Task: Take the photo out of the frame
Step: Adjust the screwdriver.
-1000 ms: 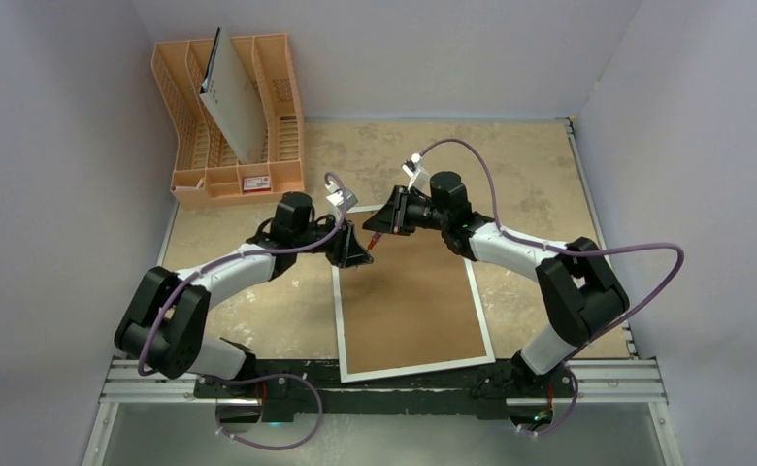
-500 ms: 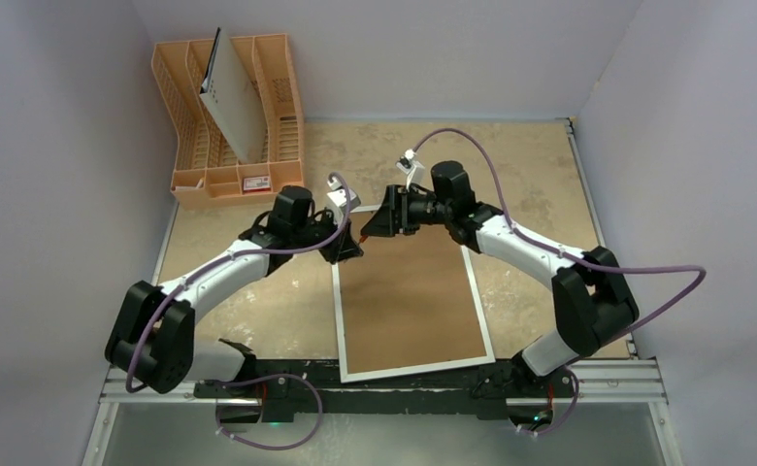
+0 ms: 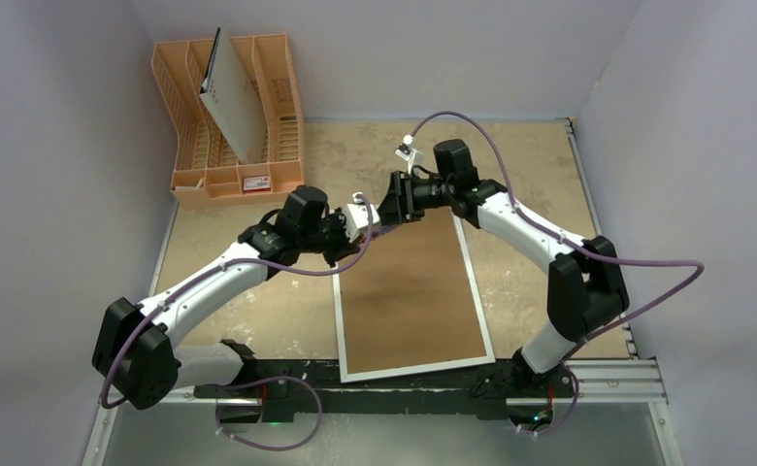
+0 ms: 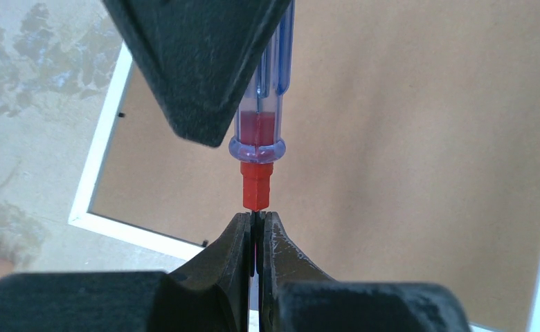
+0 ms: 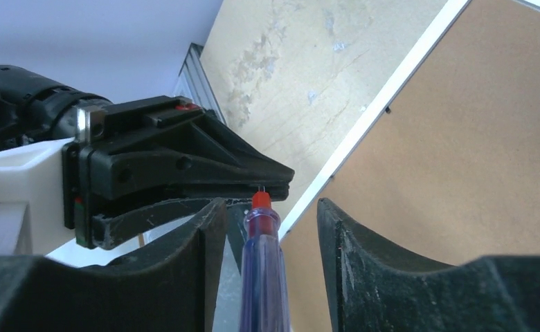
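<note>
So the frame [image 3: 409, 311] is lying flat on the table [image 3: 530, 165] between the two arms, brown fibreboard back facing up with the thin white border all round it, and its near end is down by the rail at the arm bases. The photo isn't showing anywhere, all you get is that brown back. Both grippers meet in the air over the frame's far left corner with a little screwdriver [image 4: 258, 142] between them; it has a see-through blue handle and a red collar. The left gripper [image 4: 255, 225] has its jaws pinched right together on the thin tip end, just past the red bit, so that's the one actually gripping it. The right gripper [image 5: 267, 211] is on the handle end with its jaws apart. From the right wrist view there's a gap on both sides of the handle, so it looks like it's sitting between the fingers, not clamped. Off in the far left corner there's an orange rack [image 3: 195, 146] with a grey-white board [image 3: 234, 102] leaning in it, well apart from the frame.
</note>
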Controlling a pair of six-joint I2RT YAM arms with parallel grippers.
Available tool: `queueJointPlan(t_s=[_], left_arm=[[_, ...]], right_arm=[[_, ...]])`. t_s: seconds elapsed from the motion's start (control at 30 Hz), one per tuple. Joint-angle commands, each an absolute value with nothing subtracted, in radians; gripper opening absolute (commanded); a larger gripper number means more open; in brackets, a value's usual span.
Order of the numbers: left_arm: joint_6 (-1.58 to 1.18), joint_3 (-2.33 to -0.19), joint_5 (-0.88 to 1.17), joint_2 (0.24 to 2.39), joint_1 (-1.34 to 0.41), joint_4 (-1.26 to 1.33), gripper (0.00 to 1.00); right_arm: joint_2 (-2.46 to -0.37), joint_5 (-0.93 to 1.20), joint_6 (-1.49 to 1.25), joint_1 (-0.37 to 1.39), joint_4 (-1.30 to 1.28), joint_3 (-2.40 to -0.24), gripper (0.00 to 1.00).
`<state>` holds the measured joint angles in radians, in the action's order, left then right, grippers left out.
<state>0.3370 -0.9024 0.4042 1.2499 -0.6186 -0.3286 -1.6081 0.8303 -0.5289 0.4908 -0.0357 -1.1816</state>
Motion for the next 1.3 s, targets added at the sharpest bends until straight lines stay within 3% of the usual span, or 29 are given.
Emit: queueJointPlan(t_s=[0.0, 0.3, 0.47, 0.63, 0.83, 0.87, 0.97, 1.0, 1.27], left_arm=[[0.416, -0.958, 0.336, 1.245, -0.629, -0.345, 0.00], [0.462, -0.984, 0.324, 1.262, -0.640, -0.387, 0.00], [0.474, -0.992, 0.334, 1.266, -0.649, -0.395, 0.00], [0.469, -0.994, 0.319, 1.270, -0.652, -0.395, 0.00], [0.473, -0.994, 0.309, 1.277, -0.652, -0.394, 0.00], [0.468, -0.995, 0.305, 1.278, -0.652, -0.393, 0.00], [0.382, -0.986, 0.254, 1.283, -0.650, -0.356, 0.31], [0.334, -0.979, 0.231, 1.288, -0.640, -0.329, 0.37], [0.063, -0.802, 0.463, 1.233, -0.368, -0.103, 0.48]], right_arm=[[-1.655, 0.918, -0.430, 0.497, -0.187, -1.279, 0.51], [-1.686, 1.006, -0.316, 0.518, -0.295, -1.329, 0.39], [-1.712, 1.008, -0.321, 0.520, -0.289, -1.344, 0.40], [-1.720, 1.023, -0.316, 0.523, -0.297, -1.355, 0.26], [-1.715, 1.040, -0.293, 0.524, -0.309, -1.337, 0.00], [-1.714, 1.040, -0.296, 0.523, -0.305, -1.334, 0.00], [-1.699, 0.984, -0.339, 0.522, -0.275, -1.306, 0.00], [-1.697, 0.946, -0.355, 0.522, -0.264, -1.294, 0.00], [-1.835, 0.721, -0.406, 0.515, -0.223, -1.287, 0.00]])
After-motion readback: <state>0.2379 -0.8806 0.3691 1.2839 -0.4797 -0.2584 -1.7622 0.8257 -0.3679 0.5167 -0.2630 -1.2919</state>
